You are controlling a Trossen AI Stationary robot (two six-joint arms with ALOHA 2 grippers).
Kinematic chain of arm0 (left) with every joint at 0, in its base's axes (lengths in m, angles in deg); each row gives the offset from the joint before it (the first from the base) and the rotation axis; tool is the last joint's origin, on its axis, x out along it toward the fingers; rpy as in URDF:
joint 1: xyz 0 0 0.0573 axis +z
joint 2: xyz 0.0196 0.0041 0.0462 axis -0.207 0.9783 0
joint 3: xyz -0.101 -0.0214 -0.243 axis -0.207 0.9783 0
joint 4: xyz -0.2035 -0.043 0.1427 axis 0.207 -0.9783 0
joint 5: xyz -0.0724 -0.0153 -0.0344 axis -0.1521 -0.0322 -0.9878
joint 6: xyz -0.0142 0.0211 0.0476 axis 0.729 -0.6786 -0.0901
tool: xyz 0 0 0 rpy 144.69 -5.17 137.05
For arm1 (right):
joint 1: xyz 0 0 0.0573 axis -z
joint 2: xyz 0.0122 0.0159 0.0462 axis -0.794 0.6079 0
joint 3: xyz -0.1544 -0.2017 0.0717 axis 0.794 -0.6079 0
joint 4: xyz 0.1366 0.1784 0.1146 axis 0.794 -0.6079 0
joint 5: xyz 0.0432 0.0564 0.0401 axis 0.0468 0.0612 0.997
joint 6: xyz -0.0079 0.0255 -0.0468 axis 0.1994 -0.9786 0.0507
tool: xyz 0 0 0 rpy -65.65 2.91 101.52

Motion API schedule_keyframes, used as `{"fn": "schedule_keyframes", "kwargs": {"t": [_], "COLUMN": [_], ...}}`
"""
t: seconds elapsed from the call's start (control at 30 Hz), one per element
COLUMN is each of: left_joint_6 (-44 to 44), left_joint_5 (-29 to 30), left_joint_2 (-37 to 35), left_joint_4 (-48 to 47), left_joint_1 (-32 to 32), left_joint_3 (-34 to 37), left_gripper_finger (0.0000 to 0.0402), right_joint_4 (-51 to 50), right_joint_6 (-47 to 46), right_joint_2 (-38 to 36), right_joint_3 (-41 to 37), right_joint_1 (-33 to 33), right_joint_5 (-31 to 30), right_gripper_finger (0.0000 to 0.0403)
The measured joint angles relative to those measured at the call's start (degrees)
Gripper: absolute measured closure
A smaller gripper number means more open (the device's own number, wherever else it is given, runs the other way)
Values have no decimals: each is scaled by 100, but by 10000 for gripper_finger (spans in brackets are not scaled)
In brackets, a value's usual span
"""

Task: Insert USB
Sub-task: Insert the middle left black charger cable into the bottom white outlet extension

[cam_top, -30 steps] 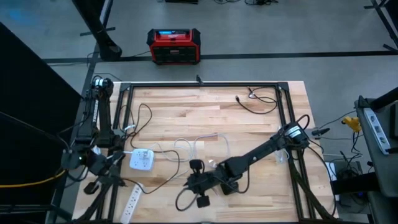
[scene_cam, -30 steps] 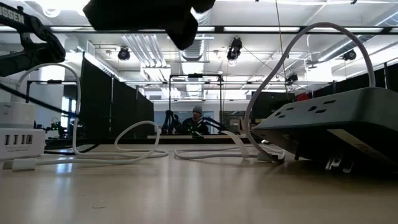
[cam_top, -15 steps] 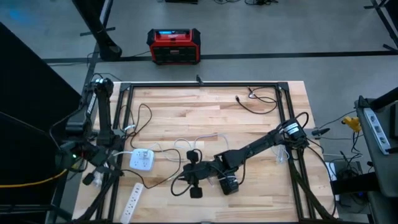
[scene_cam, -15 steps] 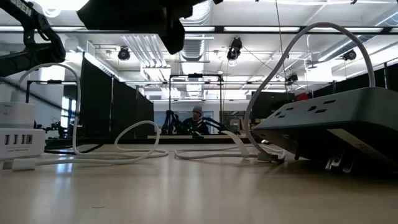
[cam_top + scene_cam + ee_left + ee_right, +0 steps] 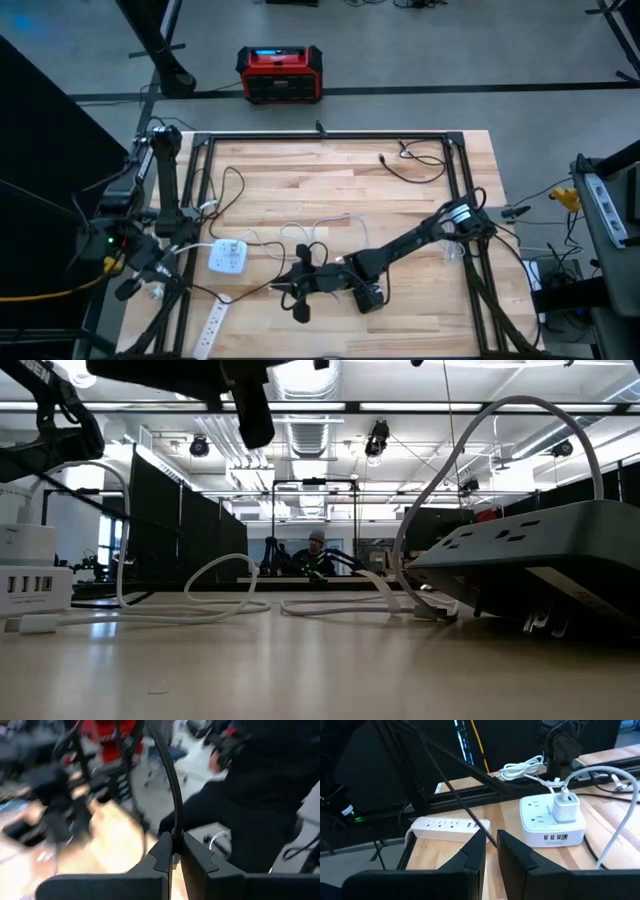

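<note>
A white power cube (image 5: 228, 256) with a row of USB ports (image 5: 554, 838) on its side and a white charger (image 5: 565, 806) plugged into its top sits near the table's left edge. My right gripper (image 5: 288, 287) hovers right of it, shut on a thin black cable (image 5: 451, 795). My left gripper (image 5: 130, 290) is off the table's left edge, shut on a black cable (image 5: 170, 780). The USB plug itself does not show. My left gripper pinches the black cable (image 5: 174, 826) between its two fingertips. The cable rises from the fingers and curves away, clear of the table. My right gripper pinches the thin black cable (image 5: 482, 830) between its two fingers, coming nearly level from the table's right. The cable runs straight from the fingers toward the left edge, clear of the wood.
A white power strip (image 5: 212, 325) lies at the near left corner. White cords (image 5: 320, 228) loop at mid-table and a black cord (image 5: 415, 165) lies at the far right. A person shows beyond the table.
My right gripper has gone toward the table's left edge, closer to the white power cube, and its wrist has turned; the cable loop below it went along. My left gripper has risen and drawn back past the left edge.
</note>
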Motion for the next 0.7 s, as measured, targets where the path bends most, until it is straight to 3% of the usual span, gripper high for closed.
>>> {"fn": "schedule_keyframes", "kwargs": {"t": [0.13, 0.2, 0.7], "left_joint_6": [-1250, -1597, -1297], "left_joint_5": [-620, -852, -1138], "left_joint_2": [-20, -31, -37], "left_joint_4": [1631, 1875, 940], "left_joint_1": [2, 4, 107], "left_joint_3": [402, 491, 392], "left_gripper_finger": [392, 392, 392], "right_joint_4": [196, 303, 501], "right_joint_6": [-56, -54, -439], "right_joint_2": [58, 67, 76], "right_joint_3": [0, 0, 0], "right_joint_1": [-25, -23, -39], "right_joint_5": [-130, -151, -1054], "right_gripper_finger": [371, 371, 371]}}
